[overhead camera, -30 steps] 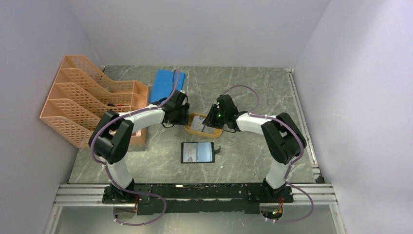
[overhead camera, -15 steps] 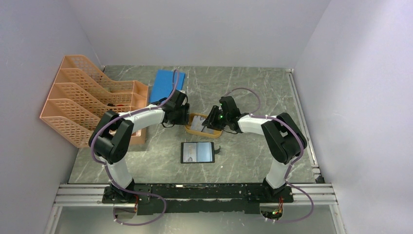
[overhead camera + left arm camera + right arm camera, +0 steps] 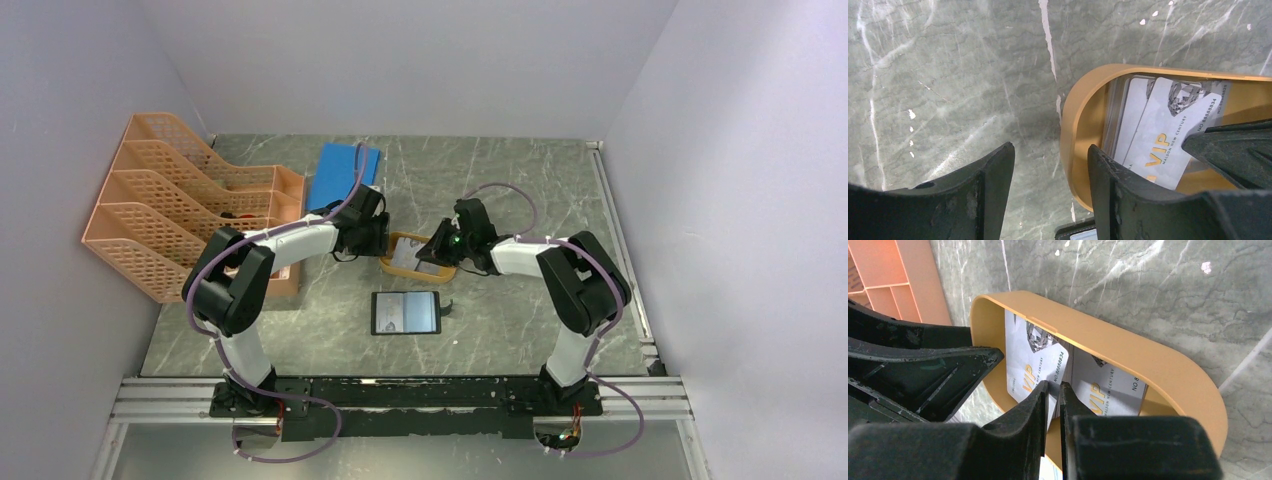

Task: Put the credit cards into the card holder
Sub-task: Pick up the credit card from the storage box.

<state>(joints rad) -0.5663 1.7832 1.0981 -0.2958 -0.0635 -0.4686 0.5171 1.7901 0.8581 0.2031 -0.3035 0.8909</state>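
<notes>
Right claw point(image 3: 1054, 387): jaws narrow, pinched on the near edge of the front card point(image 3: 1030, 360). I judge it gripped, though the contact is partly hidden. The card stands tilted in the dish point(image 3: 1128, 347), long axis running up-frame from the claw toward the far rim. A second card point(image 3: 1108, 385) lies behind it, lower right.

Left claw point(image 3: 1050, 149): jaws apart and holding nothing, straddling the dish's end wall with one finger outside and one inside. I read it as steadying the dish.

Holder point(image 3: 405, 312): lies open on the desk point(image 3: 500, 180), just below the dish in the top view, toward the arm bases. Its long axis runs left-right across the frame. It sits near mid-frame between the arms, and the right claw already has the card.

Coming move, my estimate: lift the card over the near dish wall, then carry it down-frame to the holder.

Room: the left claw's inner finger point(image 3: 938, 365) is just beside the card, so it is tight there. The desk right of the holder is bare. A small dark bit point(image 3: 447, 303) lies at the holder's right edge; I cannot tell what it is.
</notes>
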